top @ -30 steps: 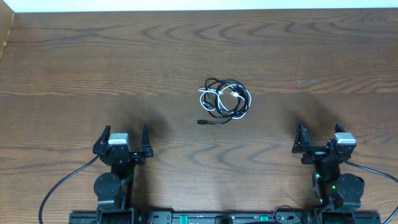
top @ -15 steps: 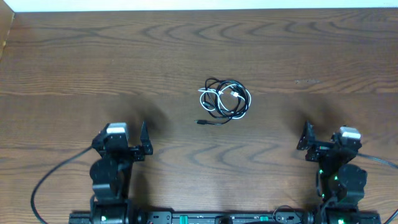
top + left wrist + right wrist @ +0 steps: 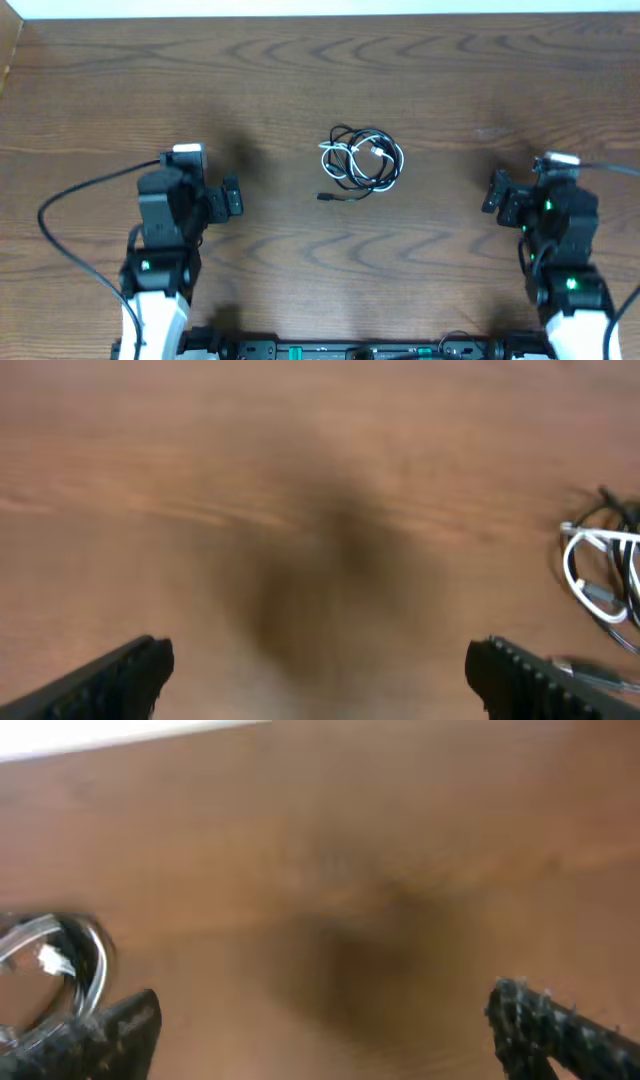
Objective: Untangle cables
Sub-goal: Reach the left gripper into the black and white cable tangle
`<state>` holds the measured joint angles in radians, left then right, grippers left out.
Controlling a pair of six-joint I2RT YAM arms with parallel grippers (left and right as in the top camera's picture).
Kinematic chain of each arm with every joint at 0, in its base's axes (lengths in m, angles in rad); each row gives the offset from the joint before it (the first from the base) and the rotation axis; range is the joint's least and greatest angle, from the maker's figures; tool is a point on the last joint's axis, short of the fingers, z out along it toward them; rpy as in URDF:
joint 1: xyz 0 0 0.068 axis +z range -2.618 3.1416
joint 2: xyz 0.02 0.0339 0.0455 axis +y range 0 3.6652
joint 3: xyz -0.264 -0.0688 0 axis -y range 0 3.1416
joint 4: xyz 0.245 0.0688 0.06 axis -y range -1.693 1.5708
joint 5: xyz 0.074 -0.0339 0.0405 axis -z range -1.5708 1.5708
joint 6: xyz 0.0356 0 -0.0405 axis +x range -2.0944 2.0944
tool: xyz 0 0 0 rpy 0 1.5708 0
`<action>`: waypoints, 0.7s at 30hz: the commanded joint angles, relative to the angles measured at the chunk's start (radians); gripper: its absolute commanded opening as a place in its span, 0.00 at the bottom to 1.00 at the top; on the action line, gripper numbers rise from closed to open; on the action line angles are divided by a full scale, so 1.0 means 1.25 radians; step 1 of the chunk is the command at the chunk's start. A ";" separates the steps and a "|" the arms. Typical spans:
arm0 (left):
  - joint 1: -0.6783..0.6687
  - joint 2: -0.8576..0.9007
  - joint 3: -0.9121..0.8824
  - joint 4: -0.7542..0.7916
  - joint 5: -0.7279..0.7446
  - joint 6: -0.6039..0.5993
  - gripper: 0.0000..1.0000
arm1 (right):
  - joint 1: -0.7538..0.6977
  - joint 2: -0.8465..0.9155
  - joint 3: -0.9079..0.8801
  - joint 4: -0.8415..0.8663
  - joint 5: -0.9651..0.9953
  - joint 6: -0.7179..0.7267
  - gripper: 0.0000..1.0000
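The cables [image 3: 362,160] lie in one tangled bundle at the table's middle: a white cord looped among black ones, with a black plug end [image 3: 325,196] trailing toward the front left. My left gripper [image 3: 200,190] is open and empty, well to the left of the bundle. My right gripper [image 3: 540,190] is open and empty, well to the right. The left wrist view shows the bundle [image 3: 590,575] at the right edge, beyond the open gripper [image 3: 320,670]. The right wrist view shows the bundle [image 3: 60,960], blurred, at the left edge, above the left finger of the open gripper [image 3: 325,1025].
The wooden table [image 3: 320,70] stretches around the bundle. A thick black robot cable [image 3: 75,200] loops out left of the left arm. A white wall strip [image 3: 320,8] runs along the far edge.
Both arms have moved forward from near the front edge to about level with the bundle, jaws still wide. The cables have not moved.
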<state>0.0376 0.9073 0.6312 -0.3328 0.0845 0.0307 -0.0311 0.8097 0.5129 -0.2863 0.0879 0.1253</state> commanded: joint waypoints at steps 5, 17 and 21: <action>0.002 0.128 0.217 -0.215 0.054 -0.023 0.98 | 0.005 0.190 0.209 -0.162 0.011 -0.045 0.99; 0.002 0.151 0.288 -0.253 0.216 -0.098 0.98 | 0.005 0.220 0.276 -0.182 -0.106 -0.059 0.99; 0.001 0.168 0.288 -0.091 0.286 -0.138 0.98 | 0.005 0.220 0.276 -0.165 -0.124 -0.059 0.99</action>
<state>0.0376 1.1000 0.9730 -0.5362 0.3374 -0.0826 -0.0296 1.0893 0.8371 -0.4976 -0.0311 0.0593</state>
